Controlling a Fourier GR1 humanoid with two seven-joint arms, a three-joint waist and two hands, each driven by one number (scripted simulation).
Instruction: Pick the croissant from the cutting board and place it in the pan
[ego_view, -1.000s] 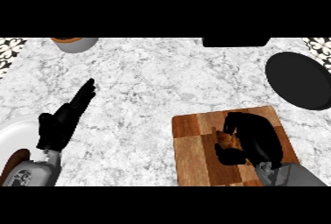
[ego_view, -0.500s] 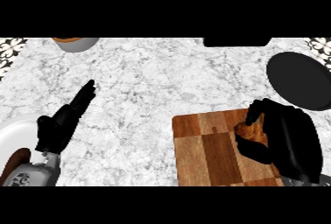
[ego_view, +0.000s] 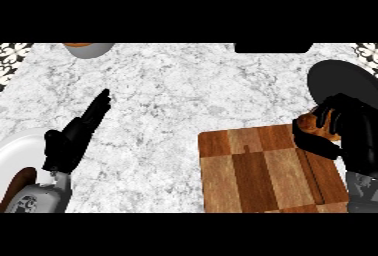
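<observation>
The right hand (ego_view: 347, 132) sits at the view's right edge, its black fingers and thumb curled round the croissant (ego_view: 316, 125), which shows as a brown patch between them. The croissant is lifted off the cutting board (ego_view: 258, 172), held over the board's upper right corner and just short of the pan (ego_view: 343, 82). The pan is a dark round shape at the right edge of the marbled desk (ego_view: 184, 95), just beyond the hand.

The cutting board is a wooden slab in brown blocks of lighter and darker tone, lying on the desk at lower right; its top is bare.

The left hand (ego_view: 74, 137) rests at the lower left, fingers straight and pressed together, pointing up and to the right, touching nothing. Beside its wrist lies a white plate (ego_view: 18, 150), with something brown at its lower edge.

At the desk's top edge stands a grey bowl (ego_view: 88, 49), cut by the frame, and a black object (ego_view: 272, 48) further right. No brand, label or writing can be read anywhere
</observation>
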